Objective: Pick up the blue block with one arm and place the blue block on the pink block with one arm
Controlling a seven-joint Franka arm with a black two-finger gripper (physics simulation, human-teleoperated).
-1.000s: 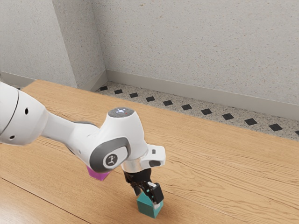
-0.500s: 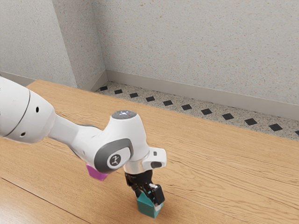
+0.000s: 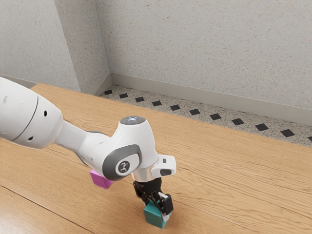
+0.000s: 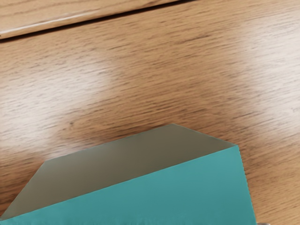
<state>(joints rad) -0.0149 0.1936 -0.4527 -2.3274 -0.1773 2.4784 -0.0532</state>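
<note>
The blue block (image 3: 153, 217), teal in colour, rests on the wooden table at the exterior view's lower edge. My gripper (image 3: 157, 208) is straight above it and open, its black fingers (image 3: 166, 204) reaching down around the block's top on two sides. In the wrist view the blue block (image 4: 154, 192) lies right under my hand on the wood. The pink block (image 3: 100, 179) sits on the table to the exterior view's left of the blue one, partly hidden behind my arm's wrist joint.
The wooden table (image 3: 234, 170) stretches toward the exterior view's right and back. Beyond its far edge are a tiled floor (image 3: 214, 116) with dark diamonds and grey walls. A seam in the tabletop (image 3: 39, 204) runs across the lower left.
My hand has lowered a little onto the blue block and the arm has shifted slightly right, uncovering more of the pink block. The blue block has stayed on the table.
</note>
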